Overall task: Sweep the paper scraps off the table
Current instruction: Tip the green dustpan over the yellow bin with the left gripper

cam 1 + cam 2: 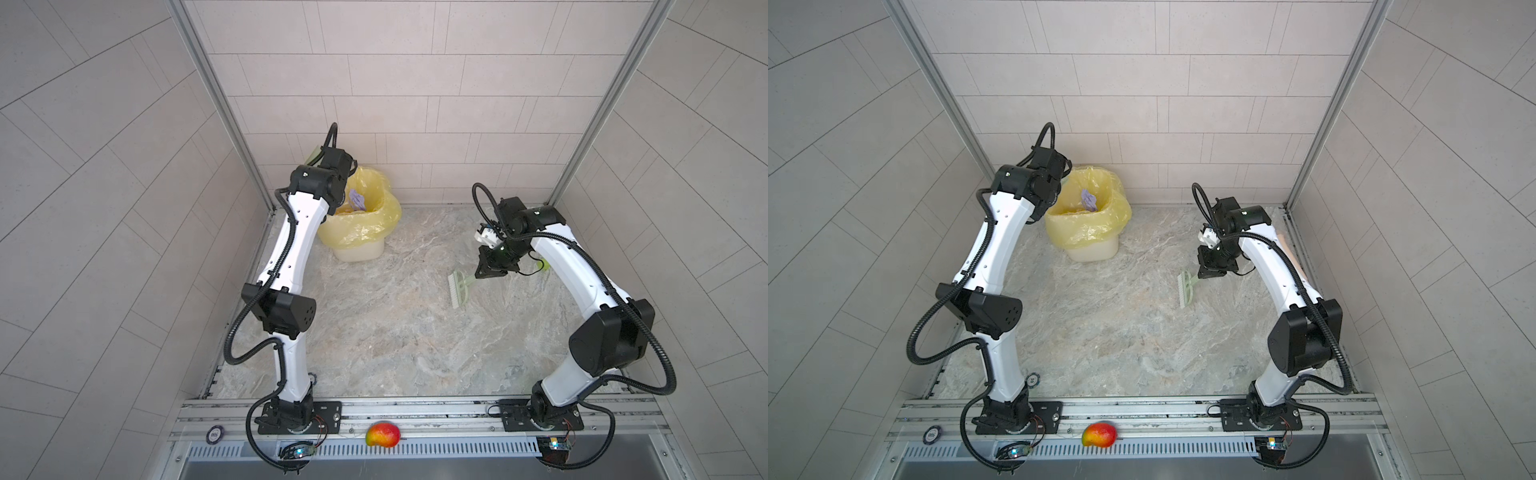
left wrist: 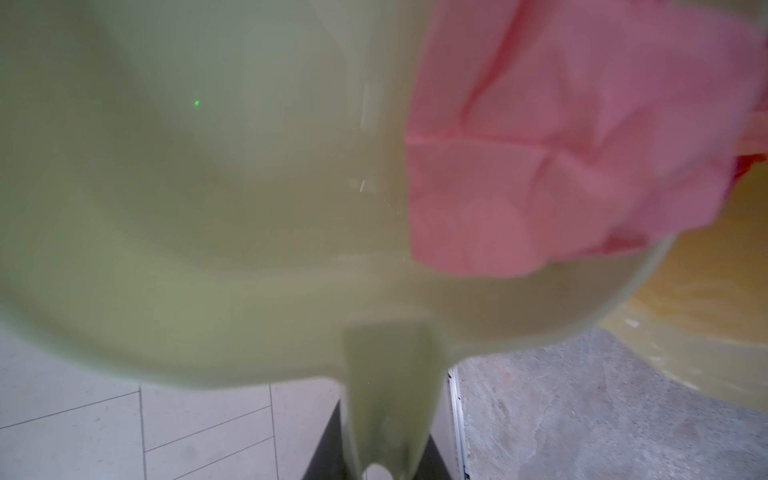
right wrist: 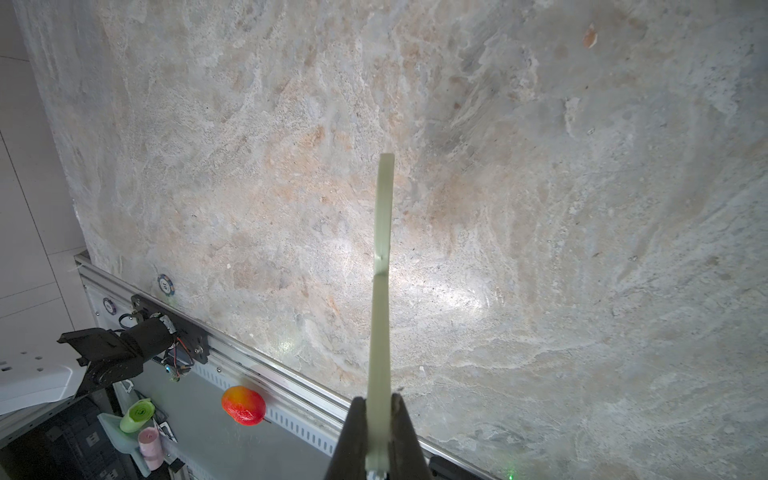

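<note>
My left gripper is shut on the handle of a pale green dustpan, held tilted over a bin lined with a yellow bag at the back left. A pink paper scrap and a bit of a red one lie at the pan's edge. A lavender scrap rests inside the bin. In both top views the left wrist hides the gripper itself. My right gripper is shut on a green brush above the table.
A red-yellow mango lies on the front rail. Poker chips sit by the left arm's base and on the rail. Tiled walls close in the back and both sides.
</note>
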Robot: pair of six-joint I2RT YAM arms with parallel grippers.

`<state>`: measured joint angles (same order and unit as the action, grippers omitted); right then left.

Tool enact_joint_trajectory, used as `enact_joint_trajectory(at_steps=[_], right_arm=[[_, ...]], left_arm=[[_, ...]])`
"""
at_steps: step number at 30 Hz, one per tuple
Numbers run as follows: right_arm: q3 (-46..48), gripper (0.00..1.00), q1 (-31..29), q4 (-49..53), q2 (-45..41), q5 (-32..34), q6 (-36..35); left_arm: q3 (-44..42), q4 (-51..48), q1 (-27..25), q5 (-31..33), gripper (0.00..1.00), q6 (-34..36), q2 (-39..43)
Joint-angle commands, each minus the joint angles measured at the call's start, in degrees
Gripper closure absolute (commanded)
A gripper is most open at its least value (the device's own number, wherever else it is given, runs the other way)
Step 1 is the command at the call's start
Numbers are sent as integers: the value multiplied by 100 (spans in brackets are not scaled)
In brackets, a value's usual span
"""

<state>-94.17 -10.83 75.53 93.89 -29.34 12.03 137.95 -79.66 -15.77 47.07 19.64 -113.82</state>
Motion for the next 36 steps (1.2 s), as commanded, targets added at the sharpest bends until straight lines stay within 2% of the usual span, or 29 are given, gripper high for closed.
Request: enact_joint_trajectory(at_steps=[1, 10, 16, 22, 30, 36], right_arm=[[-100, 100, 16, 181, 7, -1, -8], [-36, 100, 12, 190, -106, 26, -28], [-10, 100, 17, 165, -134, 43, -40], [13, 100, 13, 151, -151, 46, -52], [40, 100, 15, 101, -154, 131, -43], [51, 100, 44, -22, -170, 245, 23]], left_arm=[[-146, 348, -194, 698, 100, 545, -69], [-892, 1315, -479, 1814, 100, 1831, -3], [-1291, 1940, -550, 2093, 100, 2525, 133], [-1530, 2158, -567, 2113, 100, 2749, 251], [-1255, 2128, -559, 2139, 100, 2455, 229], [-290, 1245, -600, 1164, 100, 996, 204]])
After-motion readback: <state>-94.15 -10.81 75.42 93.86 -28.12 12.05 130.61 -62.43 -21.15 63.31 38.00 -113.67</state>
